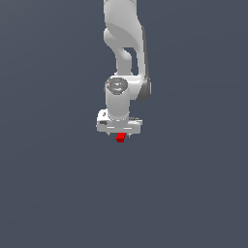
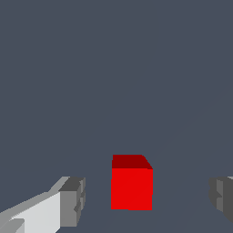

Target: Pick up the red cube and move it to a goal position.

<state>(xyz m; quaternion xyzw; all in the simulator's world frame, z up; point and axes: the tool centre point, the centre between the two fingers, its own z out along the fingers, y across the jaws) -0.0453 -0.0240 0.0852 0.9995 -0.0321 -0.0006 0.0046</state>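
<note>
The red cube [image 1: 120, 138] is a tiny bright red block on the plain dark grey floor, just under the white gripper [image 1: 119, 132] in the exterior view. In the wrist view the red cube [image 2: 131, 189] sits between the two grey fingertips [image 2: 74, 201], with a clear gap on each side and nearer to one finger than the other. The gripper [image 2: 147, 199] is open around the cube and does not touch it. In the exterior view the fingers are mostly hidden behind the white hand.
The white arm [image 1: 123, 43] comes down from the top of the exterior view. The dark grey floor [image 1: 58, 184] spreads around the cube with nothing else on it in view.
</note>
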